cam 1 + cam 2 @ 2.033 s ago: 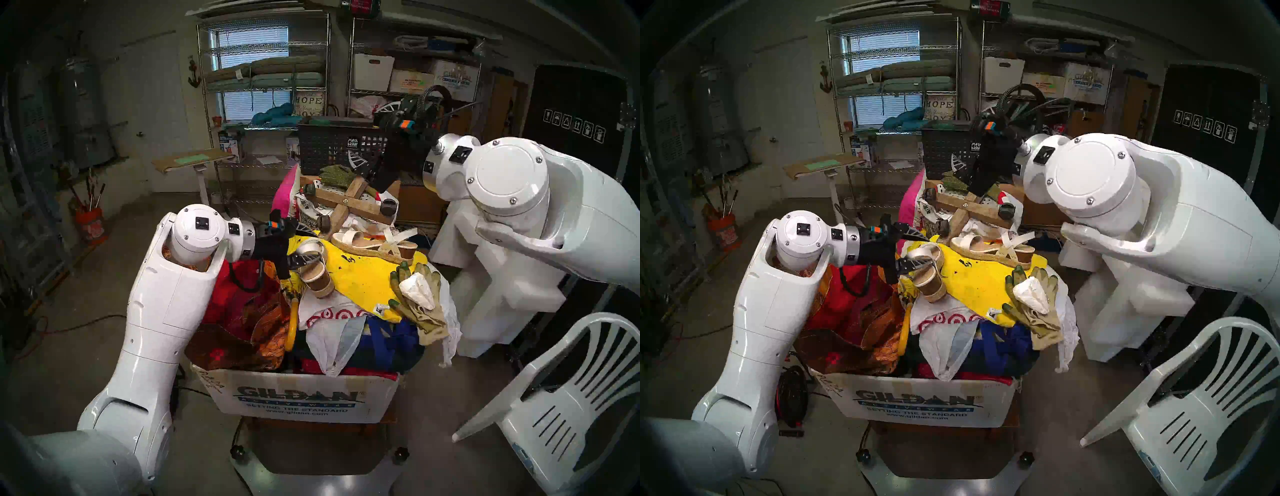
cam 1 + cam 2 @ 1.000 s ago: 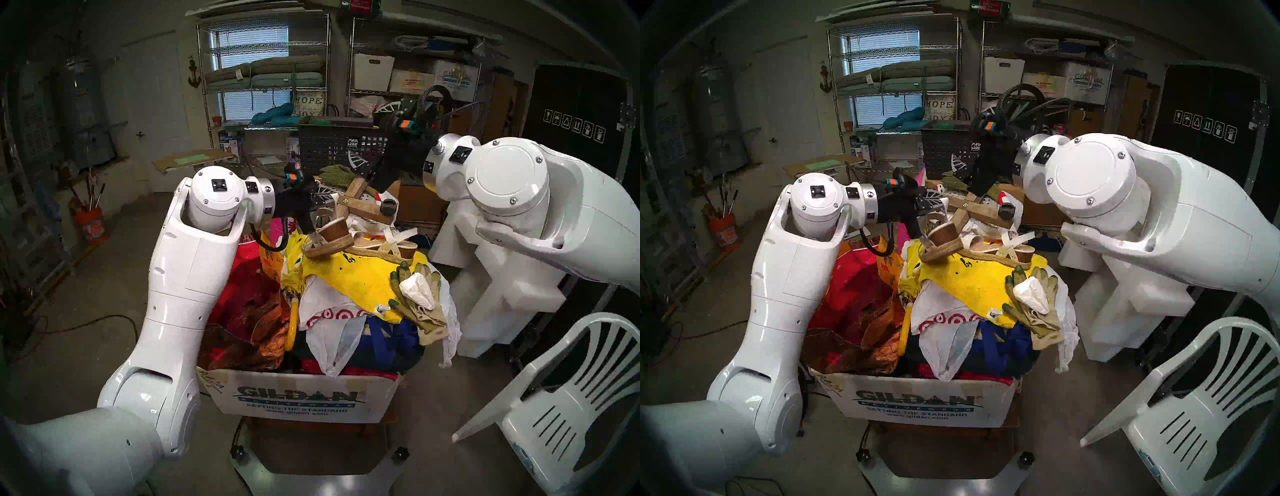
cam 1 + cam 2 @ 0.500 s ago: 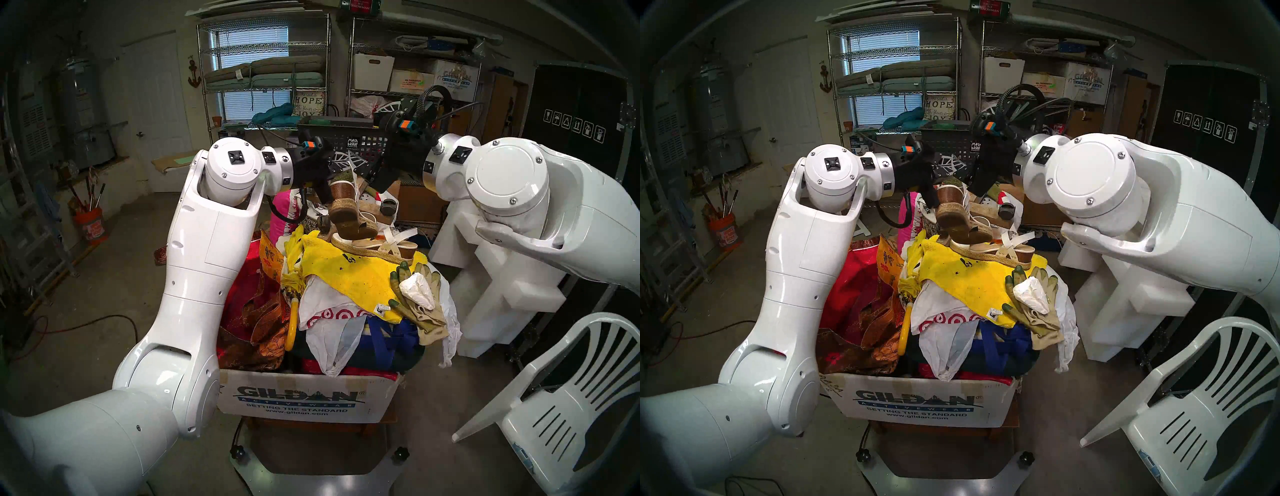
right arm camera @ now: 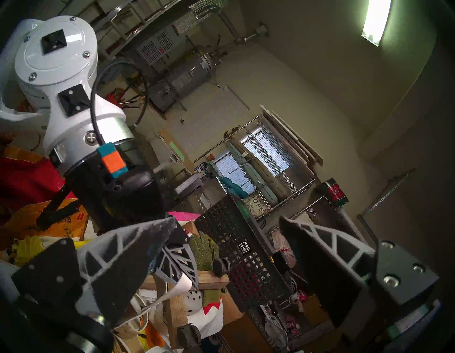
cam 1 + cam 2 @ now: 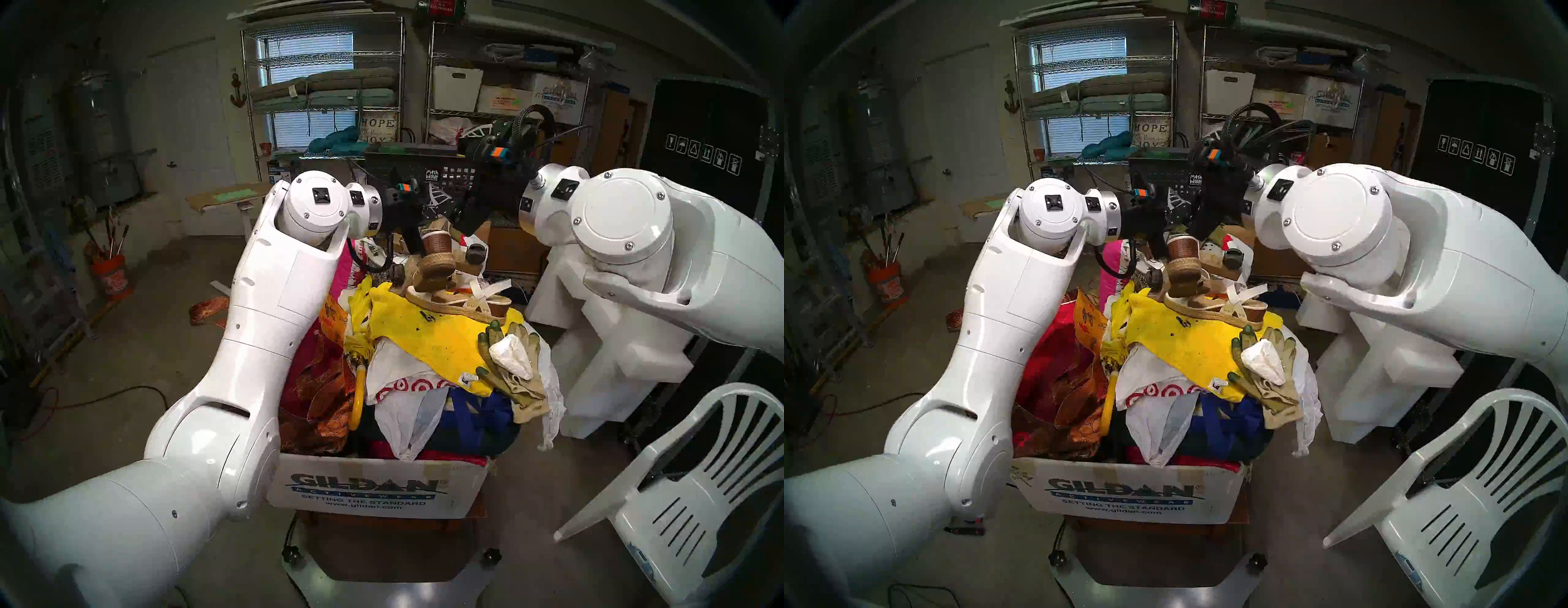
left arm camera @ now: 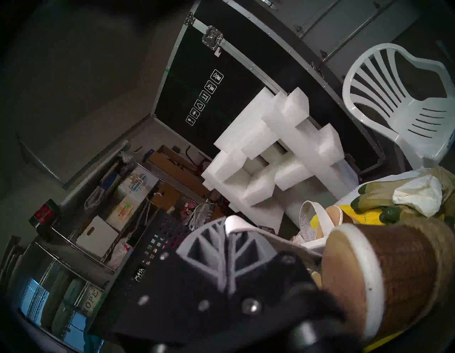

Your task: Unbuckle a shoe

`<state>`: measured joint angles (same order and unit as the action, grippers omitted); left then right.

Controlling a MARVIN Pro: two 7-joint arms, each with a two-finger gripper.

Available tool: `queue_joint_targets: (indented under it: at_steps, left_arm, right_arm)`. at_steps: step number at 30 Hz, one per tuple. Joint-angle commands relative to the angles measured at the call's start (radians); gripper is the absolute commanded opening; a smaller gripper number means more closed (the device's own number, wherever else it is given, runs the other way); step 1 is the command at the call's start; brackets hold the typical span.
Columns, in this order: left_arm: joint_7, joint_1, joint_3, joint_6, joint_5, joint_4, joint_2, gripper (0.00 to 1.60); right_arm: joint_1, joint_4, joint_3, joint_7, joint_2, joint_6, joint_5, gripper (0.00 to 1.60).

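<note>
Item: sandal [image 5: 435, 257]. I hold it by a white strap in the clamped left end effector [image 5: 426, 203], hanging heel-up just above its twin [image 5: 460, 299]. Chunky sole, stiff, likely top-heavy; thin strap pliant, best pinched beside the buckle. Right end effector [image 5: 452, 176], above the twin, gapes empty.

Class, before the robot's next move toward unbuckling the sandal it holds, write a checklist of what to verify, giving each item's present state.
1. Grip: left hand shut on the white strap: ok.
2. The sandal hangs heel up, clear of the twin sandal: cannot tell; they overlap in the head views.
3. The right hand is open and empty: ok.
4. The buckle is located: not ok; no view shows it clearly.
5. The strap is inside the right hand's opening: not ok; it sits off to one side.
</note>
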<state>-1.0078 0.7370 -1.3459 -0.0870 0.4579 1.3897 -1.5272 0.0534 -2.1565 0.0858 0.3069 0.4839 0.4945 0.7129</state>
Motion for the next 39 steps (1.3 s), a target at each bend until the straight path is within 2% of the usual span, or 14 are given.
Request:
queue_joint_targets:
  at_steps: [1, 8, 10, 11, 15, 23, 29, 39]
  left_arm:
    - [-0.027, 0.073, -0.003, -0.063, -0.013, 0.097, 0.055, 0.00]
    - [-0.100, 0.156, -0.049, -0.066, -0.057, 0.195, 0.117, 0.00]
    - [-0.121, 0.189, -0.064, -0.046, -0.064, 0.234, 0.127, 0.00]
    - [-0.127, 0.197, -0.064, -0.062, -0.069, 0.227, 0.131, 0.00]
    - [-0.116, 0.287, -0.075, -0.018, -0.041, 0.279, 0.131, 0.00]
    - [-0.126, 0.379, -0.057, 0.031, -0.038, 0.335, 0.117, 0.00]
    - [-0.106, 0.404, -0.028, 0.052, -0.013, 0.356, 0.097, 0.00]
    - [-0.091, 0.389, -0.004, 0.098, 0.004, 0.357, 0.068, 0.00]
  right_arm:
    - [0.014, 0.001, 0.017, 0.006, 0.002, -0.002, 0.003, 1.60]
    - [0.014, 0.001, 0.016, 0.006, 0.002, -0.003, 0.002, 1.60]
    - [0.014, 0.001, 0.016, 0.006, 0.002, -0.002, 0.002, 1.60]
    - [0.014, 0.001, 0.016, 0.006, 0.002, -0.002, 0.002, 1.60]
    - [0.014, 0.001, 0.017, 0.006, 0.002, -0.002, 0.002, 1.60]
    - [0.014, 0.001, 0.017, 0.006, 0.002, -0.002, 0.003, 1.60]
    - [0.014, 0.001, 0.017, 0.006, 0.002, -0.002, 0.003, 1.60]
    - [0.014, 0.001, 0.017, 0.006, 0.002, -0.002, 0.003, 1.60]
